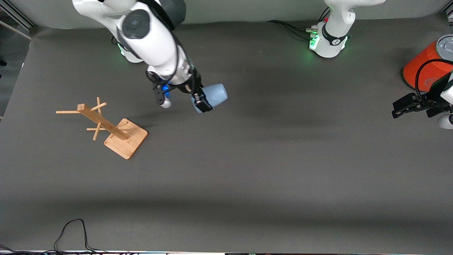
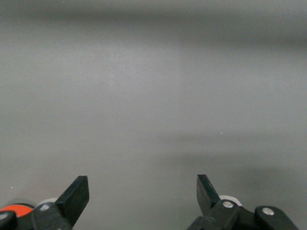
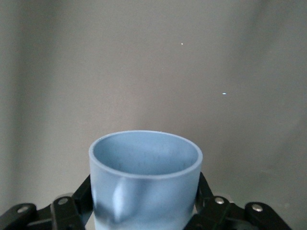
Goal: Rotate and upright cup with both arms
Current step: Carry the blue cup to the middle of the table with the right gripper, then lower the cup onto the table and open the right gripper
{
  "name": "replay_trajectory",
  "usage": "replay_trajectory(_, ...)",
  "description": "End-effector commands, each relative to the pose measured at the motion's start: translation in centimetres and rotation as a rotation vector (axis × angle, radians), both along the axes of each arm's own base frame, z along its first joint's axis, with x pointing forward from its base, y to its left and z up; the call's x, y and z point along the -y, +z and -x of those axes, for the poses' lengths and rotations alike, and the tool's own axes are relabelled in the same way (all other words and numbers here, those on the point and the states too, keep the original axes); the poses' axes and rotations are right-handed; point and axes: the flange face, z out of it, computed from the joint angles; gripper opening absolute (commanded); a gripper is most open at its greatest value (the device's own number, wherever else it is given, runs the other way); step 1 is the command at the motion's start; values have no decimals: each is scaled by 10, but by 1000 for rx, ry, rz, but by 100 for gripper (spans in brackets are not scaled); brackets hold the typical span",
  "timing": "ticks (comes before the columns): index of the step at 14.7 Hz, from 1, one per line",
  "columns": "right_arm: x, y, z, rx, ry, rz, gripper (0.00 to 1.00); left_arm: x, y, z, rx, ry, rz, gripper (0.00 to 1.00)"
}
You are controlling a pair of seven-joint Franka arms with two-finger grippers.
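We get one high front camera looking down across the table (image 1: 247, 184) at both arm bases. The left wrist camera looks past its own open fingers (image 2: 74, 196) at bare tabletop. The right wrist camera sits close on the cup (image 3: 145, 184), shared with the front view.

Table covering (image 1: 269, 170): dark grey matte sheet, spanning nearly the whole front view, faint creases and soft bands of shadow across it.
Mug tree (image 1: 106, 124): pale wood, square base, central post with several pegs; stands toward the right arm's end of the table.
Can (image 1: 424, 67): large, orange, grey lid; at the left arm's end.
Cable (image 1: 72, 233): black, looped, at the table edge nearest the front camera.
Frame (image 1: 16, 16): metal rails past the table's corner.
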Motion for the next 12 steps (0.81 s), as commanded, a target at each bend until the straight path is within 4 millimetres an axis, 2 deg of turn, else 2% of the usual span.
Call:
replay_trajectory(1, -47, -26, 14, 33, 16, 45, 62, -1, 3, 5, 4, -5, -4, 100)
replay_trajectory(5, -99, -85, 43, 70, -33, 131, 62, 2, 4, 5, 9, -8, -7, 100)
replay_trajectory(7, -117, -117, 53, 51, -85, 138, 62, -1, 5, 4, 15, -5, -8, 100)
replay_trajectory(8, -128, -134, 64, 56, -81, 157, 62, 1, 4, 4, 15, -7, -14, 100)
replay_trajectory(12, -156, -218, 102, 79, -72, 255, 62, 0, 5, 5, 14, -7, -13, 100)
